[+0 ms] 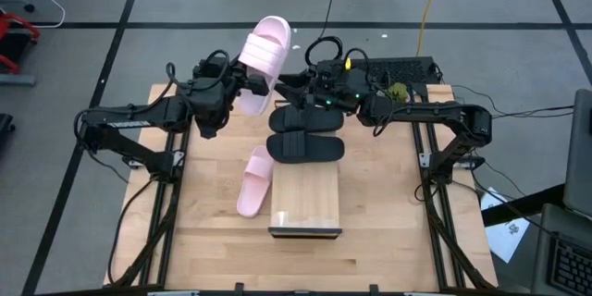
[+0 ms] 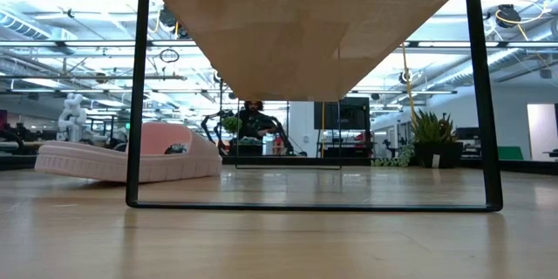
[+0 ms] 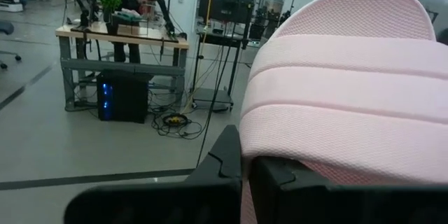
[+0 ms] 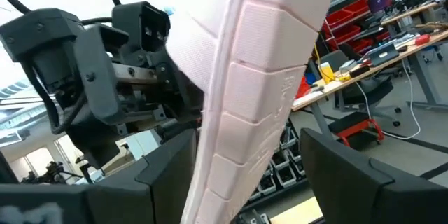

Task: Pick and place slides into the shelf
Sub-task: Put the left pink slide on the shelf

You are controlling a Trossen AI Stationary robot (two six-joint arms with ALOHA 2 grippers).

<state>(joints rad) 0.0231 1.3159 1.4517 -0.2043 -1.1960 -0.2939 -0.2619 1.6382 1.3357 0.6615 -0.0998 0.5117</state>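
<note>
In the high view 1 pink slide is held up in the air at the upper middle of the frame, beyond the far edge of the desk. The left hand is clamped on its side edge by the strap, and the right hand sits just beside it with its fingers apart on both sides of the sole, as the right wrist view shows. This looks like a handover between the 2 arms. The second pink slide lies at the left of the shelf, and the 2 black slides lie above it in the frame. Next, the right hand probably must close before the left lets go.
</note>
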